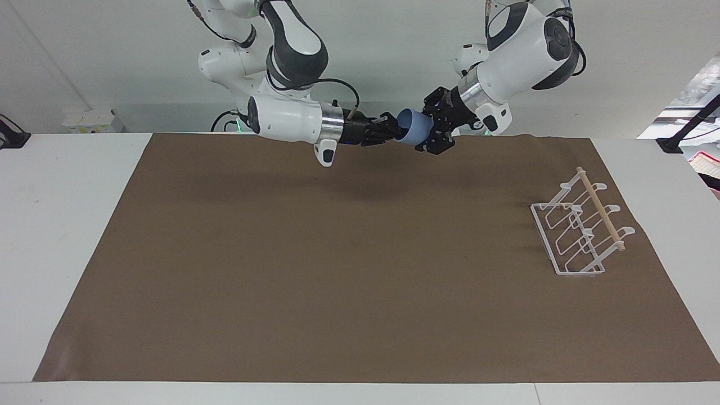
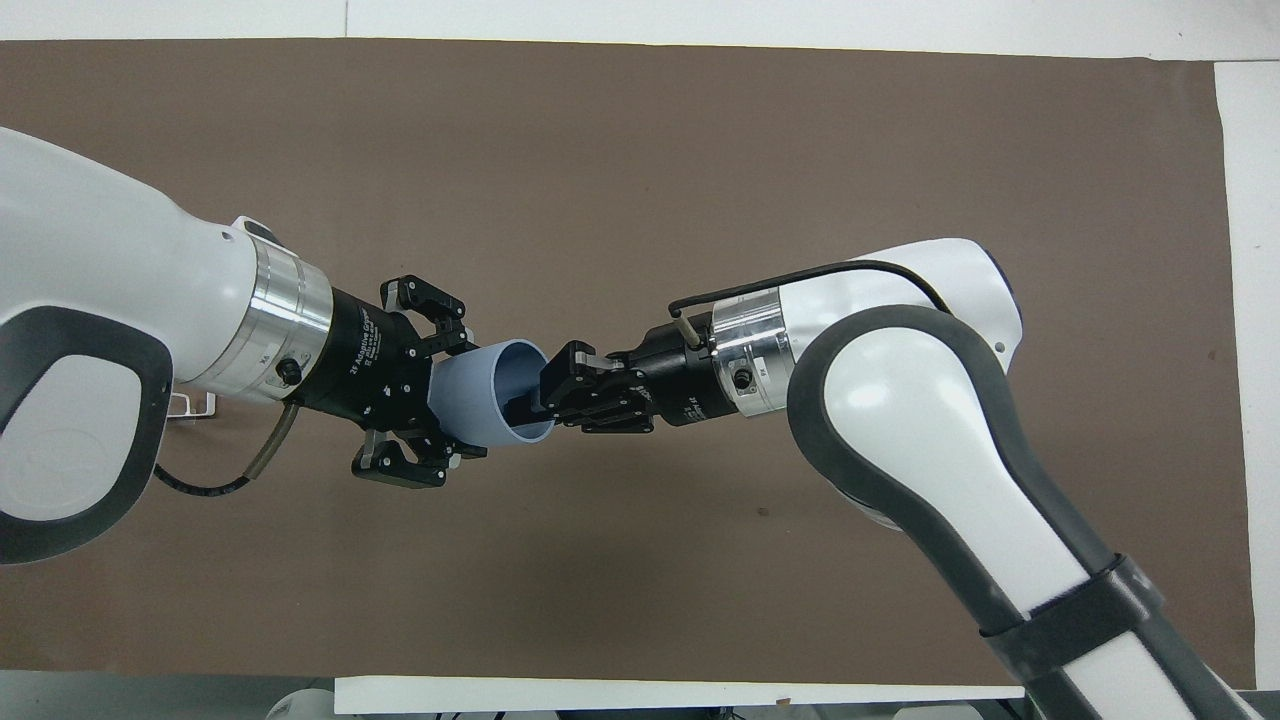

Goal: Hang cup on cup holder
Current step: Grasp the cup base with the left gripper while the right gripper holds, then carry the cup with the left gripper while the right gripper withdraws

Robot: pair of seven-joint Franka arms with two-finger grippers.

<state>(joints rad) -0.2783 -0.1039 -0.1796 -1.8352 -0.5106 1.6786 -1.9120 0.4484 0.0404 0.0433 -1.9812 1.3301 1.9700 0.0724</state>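
Observation:
The light blue cup (image 1: 412, 126) lies sideways in the air over the middle of the mat, and it also shows in the overhead view (image 2: 490, 395). My right gripper (image 1: 394, 130) is shut on the cup's rim, one finger inside the mouth (image 2: 545, 400). My left gripper (image 1: 430, 132) is closed on the cup's tapered base (image 2: 462, 395). The white wire cup holder (image 1: 582, 230) with its wooden dowel stands on the mat toward the left arm's end. In the overhead view only a corner of it (image 2: 190, 403) shows under the left arm.
A brown mat (image 1: 337, 270) covers most of the white table (image 1: 67, 185). Nothing else stands on it besides the cup holder.

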